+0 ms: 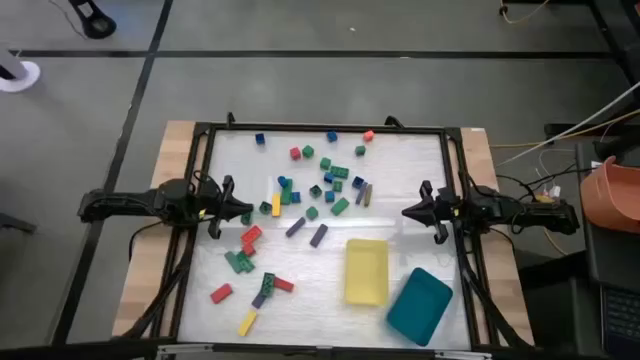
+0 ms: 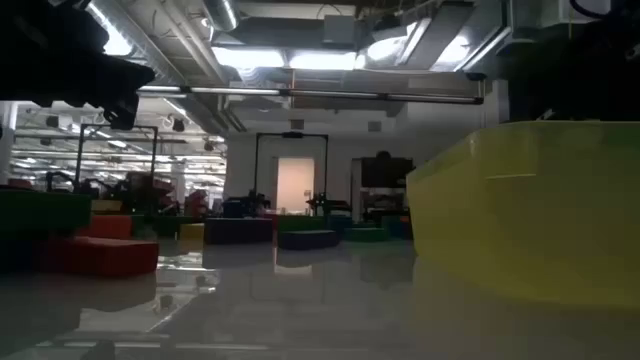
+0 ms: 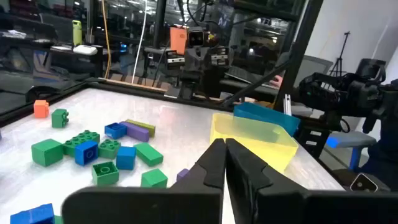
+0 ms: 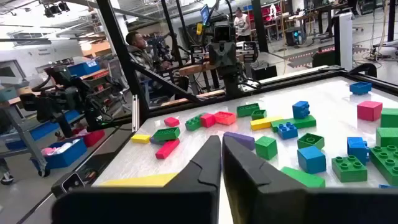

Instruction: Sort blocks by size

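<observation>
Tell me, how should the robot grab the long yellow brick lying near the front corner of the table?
Probably across its two long sides, coming straight down from above. The yellow brick lies flat and slanted, so the jaws would need turning to match. One end lies right by a purple brick, but there is room on both sides. The left gripper, shut now, is on that side of the table.

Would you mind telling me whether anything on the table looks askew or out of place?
The teal tray sits skewed, at an angle beside the straight yellow tray. The blocks lie scattered loose across the table; none is in either tray.
</observation>
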